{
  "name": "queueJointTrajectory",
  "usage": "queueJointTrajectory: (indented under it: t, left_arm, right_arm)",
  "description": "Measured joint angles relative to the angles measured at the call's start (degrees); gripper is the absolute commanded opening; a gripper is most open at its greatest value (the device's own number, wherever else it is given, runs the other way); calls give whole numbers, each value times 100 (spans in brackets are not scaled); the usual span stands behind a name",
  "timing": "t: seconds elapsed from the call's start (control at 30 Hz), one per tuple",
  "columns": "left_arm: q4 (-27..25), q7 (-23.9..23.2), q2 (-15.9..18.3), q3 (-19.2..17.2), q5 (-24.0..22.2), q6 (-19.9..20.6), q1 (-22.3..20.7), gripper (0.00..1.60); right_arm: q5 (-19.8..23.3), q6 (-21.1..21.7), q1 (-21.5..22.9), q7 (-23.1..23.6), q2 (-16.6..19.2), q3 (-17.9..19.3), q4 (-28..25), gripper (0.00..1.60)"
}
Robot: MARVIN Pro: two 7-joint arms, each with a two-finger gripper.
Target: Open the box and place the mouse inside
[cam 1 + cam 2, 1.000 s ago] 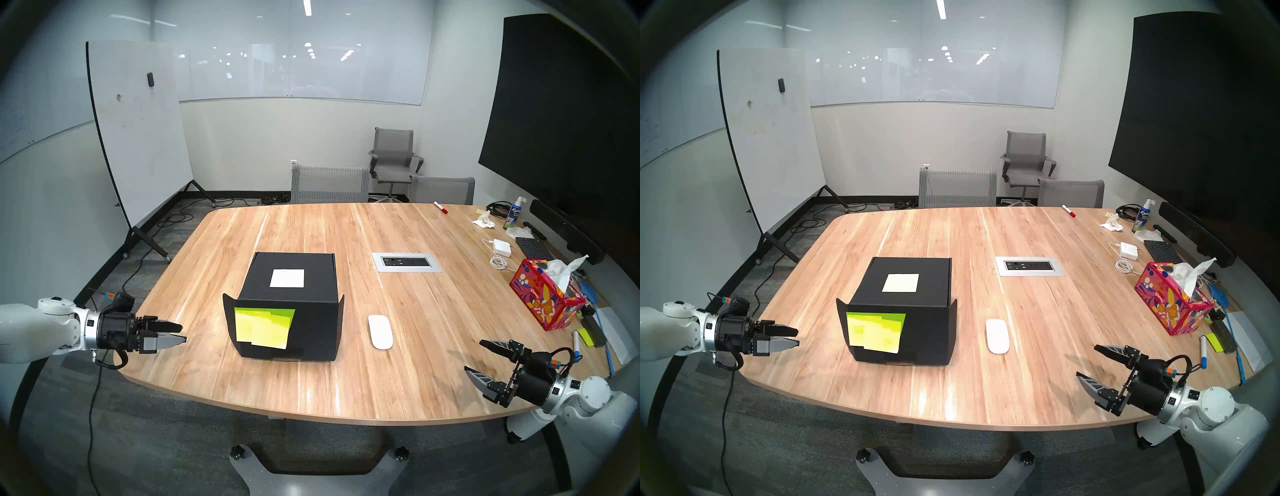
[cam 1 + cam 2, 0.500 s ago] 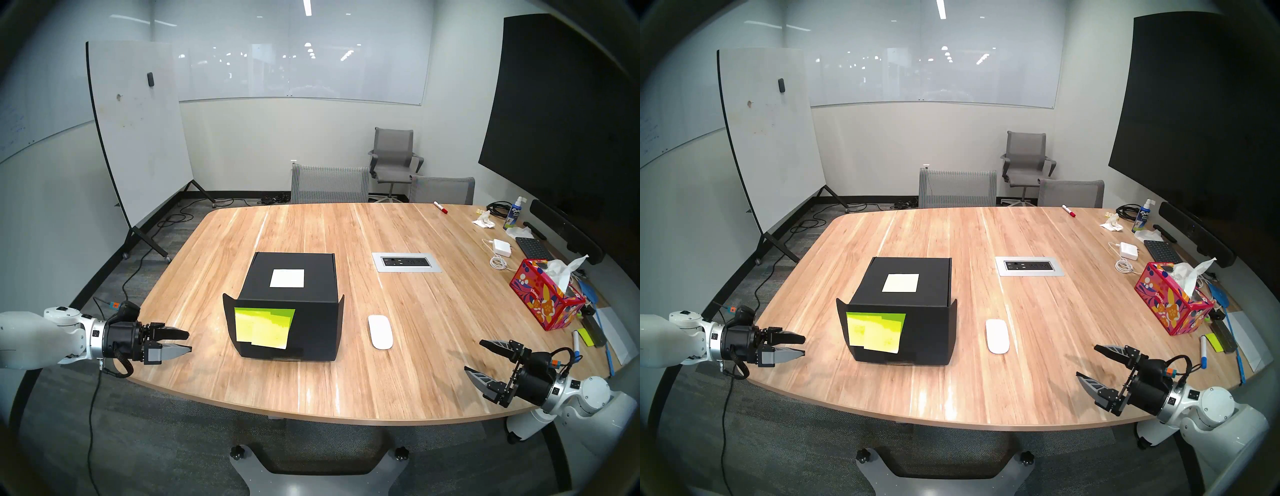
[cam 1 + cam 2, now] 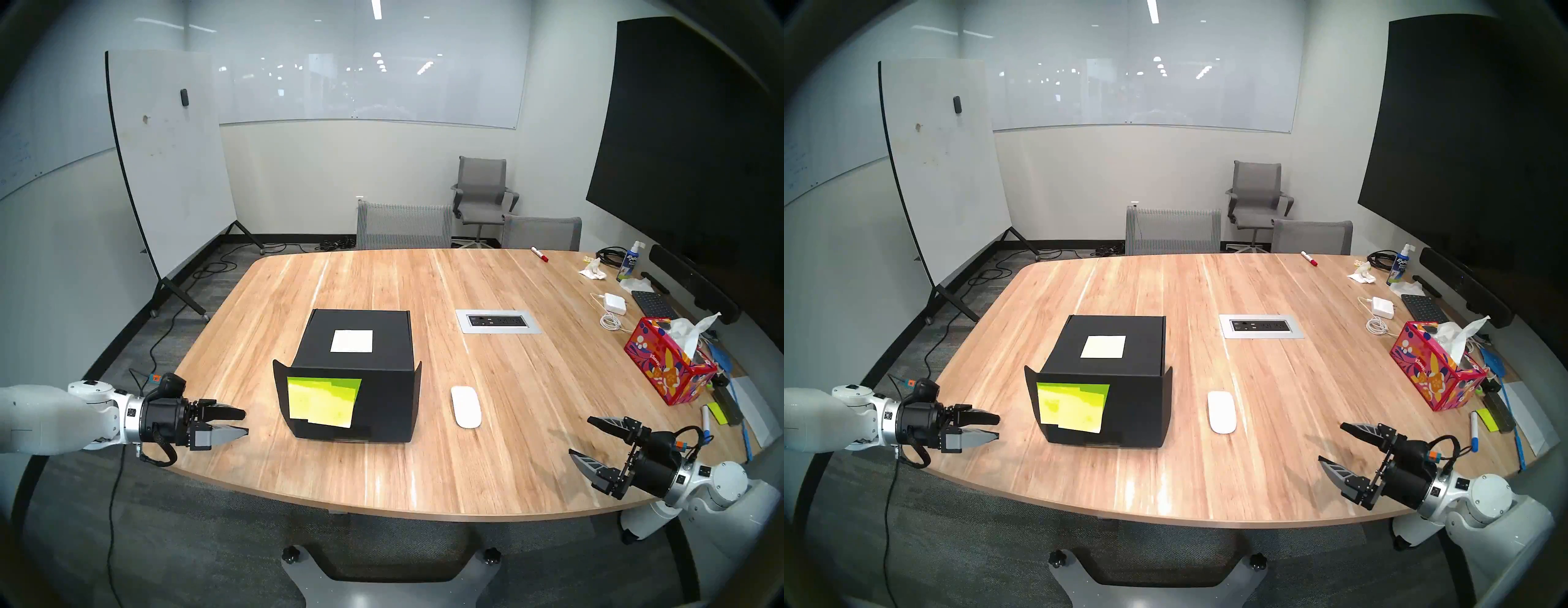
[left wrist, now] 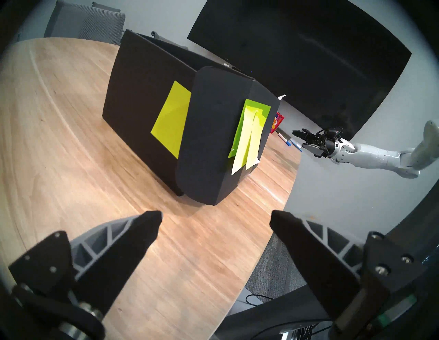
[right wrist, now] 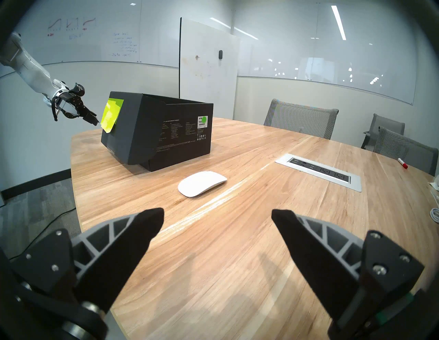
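The black box [image 3: 354, 373] stands closed near the table's middle, with a white label on its lid and yellow-green sticky notes [image 3: 322, 400] on its front flap. It also shows in the head stereo right view [image 3: 1110, 378], the left wrist view [image 4: 147, 99] and the right wrist view [image 5: 166, 133]. The white mouse [image 3: 466, 406] lies flat on the table to the right of the box, seen too in the right wrist view [image 5: 202, 183]. My left gripper [image 3: 244, 422] is open and empty, left of the box at flap height. My right gripper [image 3: 581, 437] is open and empty at the table's right front, apart from the mouse.
A power outlet plate [image 3: 498, 321] is set into the table behind the mouse. A red floral tissue box [image 3: 668, 367], a white power adapter [image 3: 615, 303], a keyboard, a spray bottle and pens crowd the right edge. Chairs stand behind the table, a whiteboard at left.
My left gripper has moved right, over the table's left edge and closer to the box's front flap. The right arm, box and mouse have not moved.
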Motion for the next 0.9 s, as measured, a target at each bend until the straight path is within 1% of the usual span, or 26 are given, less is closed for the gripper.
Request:
queueJointTrajectory:
  t: [0.17, 0.43, 0.77, 0.9]
  left_arm:
    - [17, 22, -101, -5, -32, 79, 0, 160]
    - [-134, 178, -189, -8, -45, 256, -20, 160]
    - [-150, 141, -226, -5, -34, 302, -20, 160]
    - [-143, 132, -259, -4, -34, 251, -14, 160]
  right_arm:
    - [0, 0, 0, 0, 0, 0, 0, 160]
    - [0, 0, 0, 0, 0, 0, 0, 160]
    - [0, 0, 0, 0, 0, 0, 0, 160]
    - [0, 0, 0, 0, 0, 0, 0, 160]
